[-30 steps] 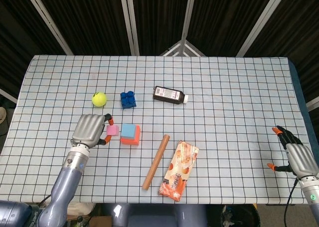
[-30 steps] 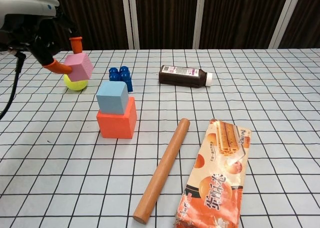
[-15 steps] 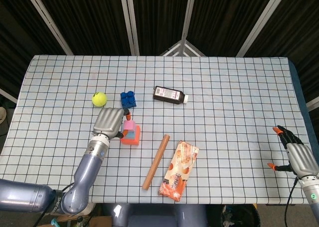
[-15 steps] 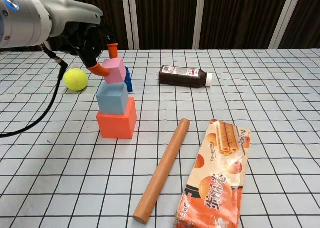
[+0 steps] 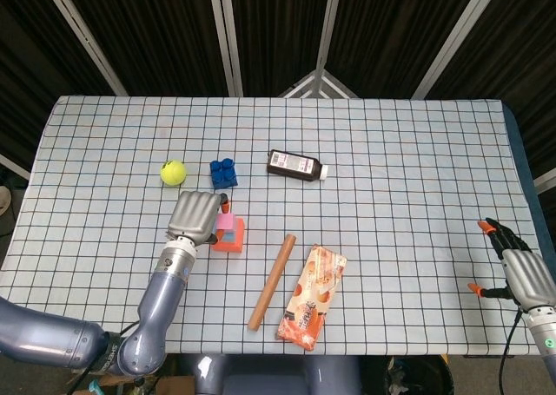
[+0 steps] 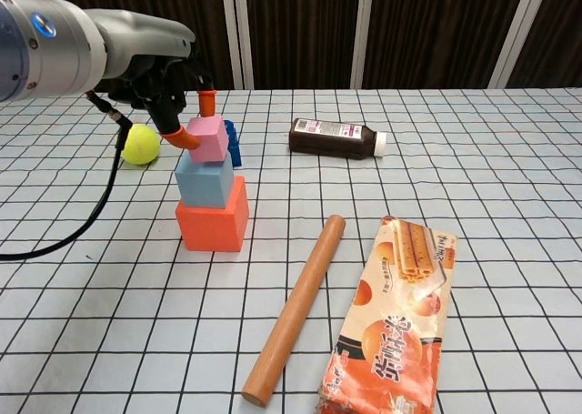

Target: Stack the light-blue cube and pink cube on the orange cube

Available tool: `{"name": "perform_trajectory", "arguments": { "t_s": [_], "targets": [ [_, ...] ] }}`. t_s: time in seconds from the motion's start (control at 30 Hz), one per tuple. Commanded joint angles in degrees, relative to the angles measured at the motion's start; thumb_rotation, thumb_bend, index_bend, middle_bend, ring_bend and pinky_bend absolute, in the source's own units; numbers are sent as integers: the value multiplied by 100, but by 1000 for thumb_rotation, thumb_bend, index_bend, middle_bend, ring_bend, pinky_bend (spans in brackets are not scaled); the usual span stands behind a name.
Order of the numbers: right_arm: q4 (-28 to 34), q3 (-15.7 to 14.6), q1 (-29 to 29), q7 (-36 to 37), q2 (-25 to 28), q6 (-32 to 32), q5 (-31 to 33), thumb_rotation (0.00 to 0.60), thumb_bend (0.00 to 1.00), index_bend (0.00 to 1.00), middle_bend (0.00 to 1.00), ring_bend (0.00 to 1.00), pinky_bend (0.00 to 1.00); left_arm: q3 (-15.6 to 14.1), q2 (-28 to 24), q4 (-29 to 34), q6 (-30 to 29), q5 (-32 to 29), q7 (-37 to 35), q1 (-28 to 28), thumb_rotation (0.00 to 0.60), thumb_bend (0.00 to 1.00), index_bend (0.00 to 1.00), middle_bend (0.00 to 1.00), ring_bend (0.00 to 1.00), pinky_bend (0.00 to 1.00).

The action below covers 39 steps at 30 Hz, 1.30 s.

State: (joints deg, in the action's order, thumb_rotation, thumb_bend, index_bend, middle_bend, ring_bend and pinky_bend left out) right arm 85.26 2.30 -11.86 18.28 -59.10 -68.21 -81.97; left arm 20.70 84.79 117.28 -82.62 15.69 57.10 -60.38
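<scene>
An orange cube (image 6: 213, 224) stands on the table with a light-blue cube (image 6: 205, 181) stacked on it. My left hand (image 6: 162, 85) pinches a pink cube (image 6: 209, 139) between orange-tipped fingers, and the cube's underside rests on or just over the light-blue cube. From the head camera the left hand (image 5: 197, 216) leaves most of the stack in view; the pink cube (image 5: 228, 223), part of the light-blue cube and the orange cube (image 5: 231, 241) show. My right hand (image 5: 521, 273) stays at the table's right front edge, fingers apart, holding nothing.
A yellow tennis ball (image 6: 139, 145) and a blue toy brick (image 6: 230, 139) lie behind the stack. A dark bottle (image 6: 334, 138) lies further right. A wooden rod (image 6: 295, 308) and an orange snack packet (image 6: 394, 312) lie in front, right of the stack.
My left hand carried the pink cube rightward from beside the stack to above it, then lowered it onto the light-blue cube. The right hand has not moved.
</scene>
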Motion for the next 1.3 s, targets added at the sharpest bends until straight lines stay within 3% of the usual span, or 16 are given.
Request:
{"name": "perform_trajectory", "arguments": {
  "t_s": [0.03,1.3],
  "targets": [
    [-10,3,-7,-3,-4,15,11,600,129,0,15,61,156,-27,21,-20,-70,-40,33,-29,600,350,459,853,825,871],
    [46,6,-18,-97,-8,50,52,600,128,0,15,61,156,-227,-187,96,-31,-94,-165,5,600,349,460,853,825,871]
  ]
}}
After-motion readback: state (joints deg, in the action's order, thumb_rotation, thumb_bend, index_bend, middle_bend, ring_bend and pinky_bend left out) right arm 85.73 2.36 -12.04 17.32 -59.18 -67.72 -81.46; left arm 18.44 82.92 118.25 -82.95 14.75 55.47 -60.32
